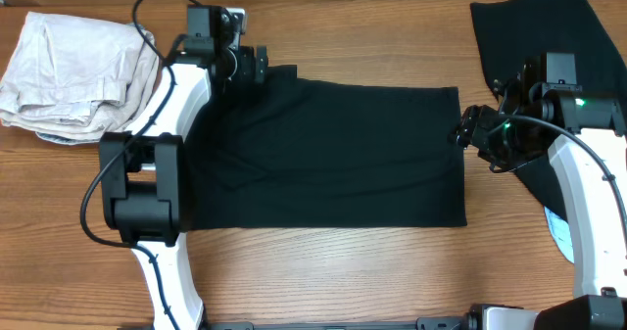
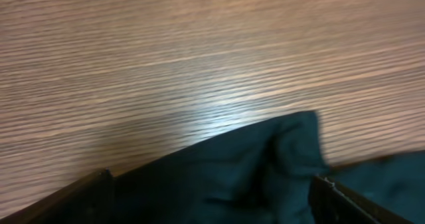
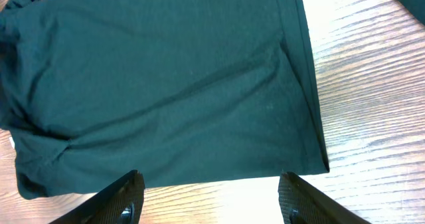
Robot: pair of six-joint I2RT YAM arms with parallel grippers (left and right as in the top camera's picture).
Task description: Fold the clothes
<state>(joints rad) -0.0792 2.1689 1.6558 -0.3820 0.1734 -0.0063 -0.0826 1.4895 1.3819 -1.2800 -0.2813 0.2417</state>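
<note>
Overhead: the T-shirt [image 1: 323, 154] lies flat on the table [image 1: 323, 271], folded to a rectangle. The left gripper [image 1: 257, 66] sits at the T-shirt's far left corner, and the right gripper [image 1: 468, 130] sits just beside its right edge. A white cloth [image 1: 73, 70] lies left of the T-shirt, and a second black garment [image 1: 534, 36] lies right of it. Left wrist: the fingers [image 2: 80, 197] stand wide apart, with a T-shirt corner between them, not pinched. Right wrist: the fingers [image 3: 123, 197] stand apart, just off the T-shirt's edge, holding nothing.
</note>
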